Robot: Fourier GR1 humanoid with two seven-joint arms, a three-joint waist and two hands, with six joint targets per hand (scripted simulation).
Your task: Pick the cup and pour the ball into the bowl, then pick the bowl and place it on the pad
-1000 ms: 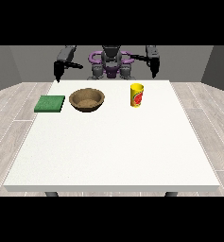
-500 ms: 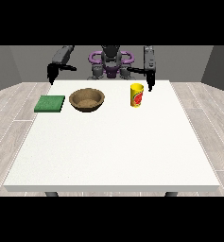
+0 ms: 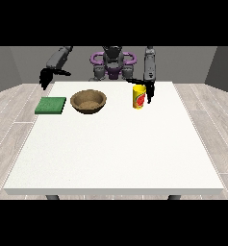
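A large white rectangular counter point(image 3: 115, 144) fills most of the front view, with a grey humanoid robot point(image 3: 113, 62) small at its far edge. Along the far part of the counter, in a row, sit three things: a flat green square pad point(image 3: 51, 105) at the view's left, a shallow round brown bowl point(image 3: 88, 101) just beside it, and a tall yellow cup with a red label point(image 3: 139, 97) to the right of the bowl, well apart from it.

The cup stands upright, its long axis vertical and its mouth pointing up. The ball cannot be seen from here; it is presumably inside the cup.

The robot hand at the view's right point(image 3: 148, 91) hangs from a downward-pointing forearm just beside the cup's right side, fingers pointing down. Whether it touches the cup, and whether its fingers are spread or curled, cannot be told. The robot hand at the view's left point(image 3: 45, 79) hovers above the counter's far left corner, beyond the pad, holding nothing; its fingers too are unclear.

The cup does not look grasped yet. Being tall and narrow, it could tip if the robot hand bumps its side while closing, spilling the ball onto the counter instead of into the bowl.
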